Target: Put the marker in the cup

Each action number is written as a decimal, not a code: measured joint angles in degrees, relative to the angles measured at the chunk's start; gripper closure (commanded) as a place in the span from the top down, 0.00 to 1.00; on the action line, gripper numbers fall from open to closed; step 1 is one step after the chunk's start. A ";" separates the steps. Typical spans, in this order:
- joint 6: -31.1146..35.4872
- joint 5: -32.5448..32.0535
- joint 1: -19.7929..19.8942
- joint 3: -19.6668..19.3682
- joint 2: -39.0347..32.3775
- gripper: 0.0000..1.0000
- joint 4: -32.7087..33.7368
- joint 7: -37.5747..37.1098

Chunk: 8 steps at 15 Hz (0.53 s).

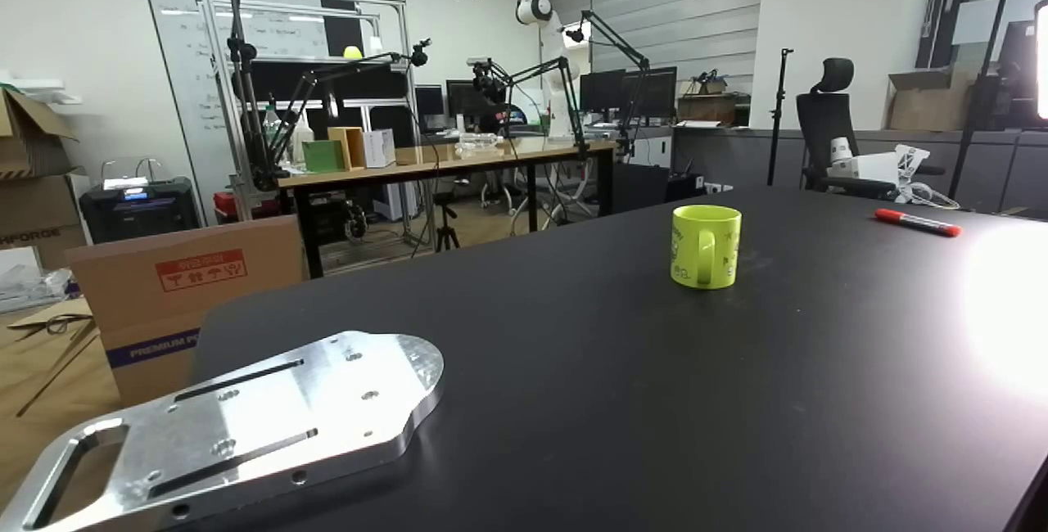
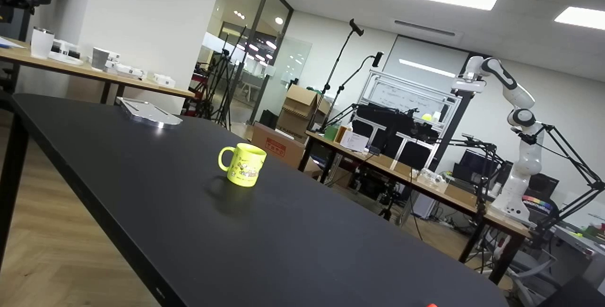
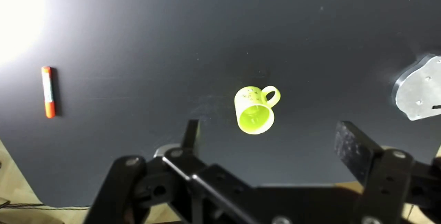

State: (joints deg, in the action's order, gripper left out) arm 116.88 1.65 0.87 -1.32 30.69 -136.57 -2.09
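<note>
The marker, with red ends and a pale and dark label, lies on the black table, in an exterior view (image 1: 917, 223) at the far right and in the wrist view (image 3: 48, 91) at the left. A red tip (image 2: 431, 305) shows at the bottom edge of an exterior view. The yellow-green cup, a mug with a handle, stands upright in both exterior views (image 1: 705, 247) (image 2: 246, 164). In the wrist view the cup (image 3: 245, 101) lies beyond the fingertips, its inside bare. My gripper (image 3: 268, 141) is open, with nothing between its fingers, above the table.
A silver metal plate (image 1: 327, 401) lies at the table's end away from the marker, also in an exterior view (image 2: 151, 114) and the wrist view (image 3: 418, 88). A bright glare (image 3: 17, 17) covers part of the table. A cardboard box (image 1: 196, 295) stands beyond the table.
</note>
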 measured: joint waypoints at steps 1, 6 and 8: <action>0.25 0.03 0.32 -1.75 -0.68 1.00 0.10 2.01; -0.08 0.04 3.96 -6.21 -3.76 1.00 1.66 4.28; -0.14 0.04 4.13 -6.14 -4.16 1.00 1.95 4.27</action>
State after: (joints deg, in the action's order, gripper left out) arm 116.74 1.68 5.00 -7.46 26.53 -134.62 2.19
